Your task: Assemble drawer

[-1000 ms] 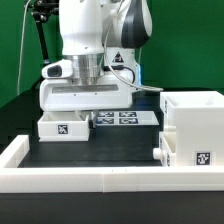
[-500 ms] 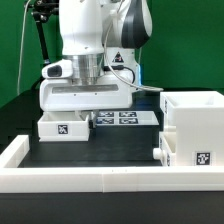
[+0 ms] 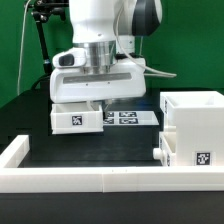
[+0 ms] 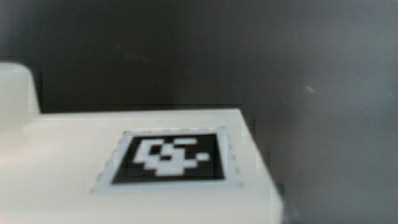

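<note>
In the exterior view the tall hollow box housing [image 3: 195,128] of the drawer stood on the black desk [image 3: 100,147] and serves here as the landmark; its open top faced up and a square tag showed on its front face. A knobbed tray [image 3: 164,150] sat against the housing's side toward the exterior view's left, low down and touching it. Farther from the housing on that same side, a second tray [image 3: 76,119] with a tag on its front sat directly under the arm's wrist block, and it appeared slightly raised off the desk, though the angle made that hard to confirm. Between that tray and the housing, set back behind both, lay the marker board [image 3: 128,117], flat on the desk. The fingers showed at the second tray's right edge, closed on its wall. A long low white wall [image 3: 90,180] ran in front of the housing. The wrist view showed, blurred, a white surface with a black-and-white tag [image 4: 173,157] close up against dark desk.
</note>
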Available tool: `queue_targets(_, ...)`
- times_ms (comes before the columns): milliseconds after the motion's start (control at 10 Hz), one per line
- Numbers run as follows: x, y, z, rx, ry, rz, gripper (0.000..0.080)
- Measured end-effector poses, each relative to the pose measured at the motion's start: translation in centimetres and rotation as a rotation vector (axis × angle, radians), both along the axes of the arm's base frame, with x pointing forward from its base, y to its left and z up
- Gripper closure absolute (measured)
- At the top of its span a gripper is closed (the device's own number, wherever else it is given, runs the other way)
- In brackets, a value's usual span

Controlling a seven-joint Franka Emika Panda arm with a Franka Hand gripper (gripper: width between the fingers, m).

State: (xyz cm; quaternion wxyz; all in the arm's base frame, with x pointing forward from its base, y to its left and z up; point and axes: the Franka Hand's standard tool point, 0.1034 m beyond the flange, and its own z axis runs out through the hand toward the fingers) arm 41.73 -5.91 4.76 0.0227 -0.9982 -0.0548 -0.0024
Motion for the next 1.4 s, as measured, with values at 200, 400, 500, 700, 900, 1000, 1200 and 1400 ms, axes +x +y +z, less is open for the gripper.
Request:
queue_targets(200, 1.5, 0.9, 1.7, 0.007, 0.002, 0.027, 0.0758)
queue_targets(400, 1.5, 0.9, 1.5, 0.007, -0.003, 0.123, 0.0757)
queue_targets(500, 1.5, 0.9, 1.5, 0.007, -0.005, 0.167, 0.0757)
queue_targets(700, 2.9, 0.7, 1.5, -0.001, -0.025, 0.405, 0.0757)
queue_targets(900, 5.0, 0.7, 1.8, -0.018, -0.051, 0.638, 0.0757)
queue_targets(1000, 6.1, 0.7, 2.0, -0.026, -0.052, 0.763, 0.0757)
queue_targets(1200, 6.7, 0.6, 2.0, -0.036, -0.052, 0.931, 0.0757)
queue_targets(1400, 6.6, 0.4, 1.9, -0.039, -0.050, 1.046, 0.0757)
